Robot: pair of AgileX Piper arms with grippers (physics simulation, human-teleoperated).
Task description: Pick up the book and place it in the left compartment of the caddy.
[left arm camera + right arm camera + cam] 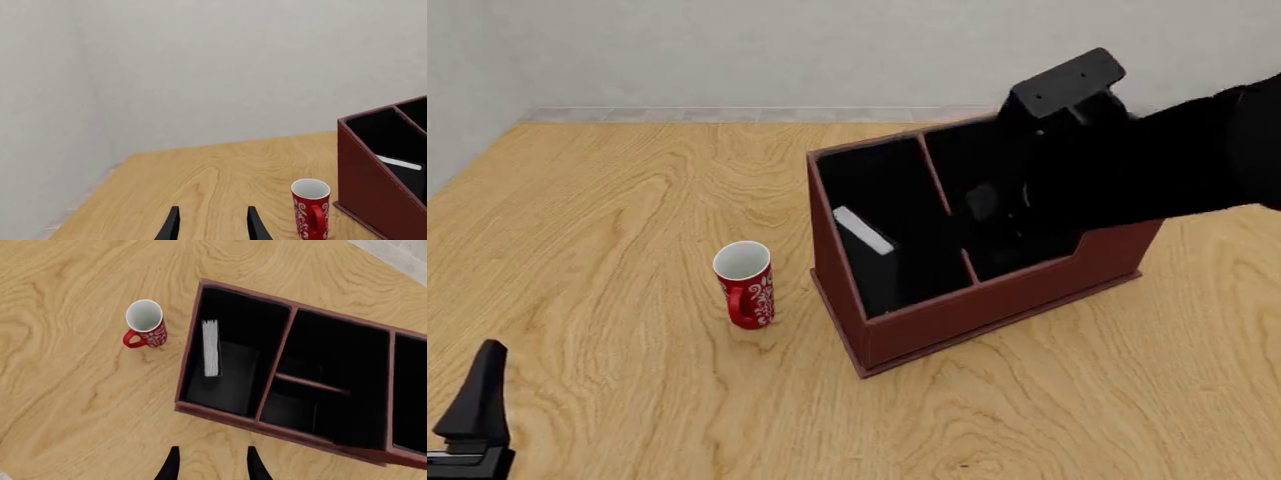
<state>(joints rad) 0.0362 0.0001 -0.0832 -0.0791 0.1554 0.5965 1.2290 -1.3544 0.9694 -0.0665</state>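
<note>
The book [862,231] stands inside the left compartment [894,190] of the caddy [961,320], leaning against the wall nearest the mug, with its white page edges [211,347] facing up. My right gripper [211,462] hovers above the caddy's front wall, open, with nothing between its fingers and clear of the book. The right arm [1174,150] covers the caddy's right slots in the front view. My left gripper [212,222] is open and empty, low at the table's near left corner [474,410]. In the left wrist view the book's white edge [399,163] shows inside the caddy [363,175].
A red mug [745,285] with white patterns stands upright on the wooden table just left of the caddy, also in the left wrist view [311,207] and the right wrist view [145,324]. A crossbar [310,383] splits the caddy's middle slot. A grey wall runs behind the table.
</note>
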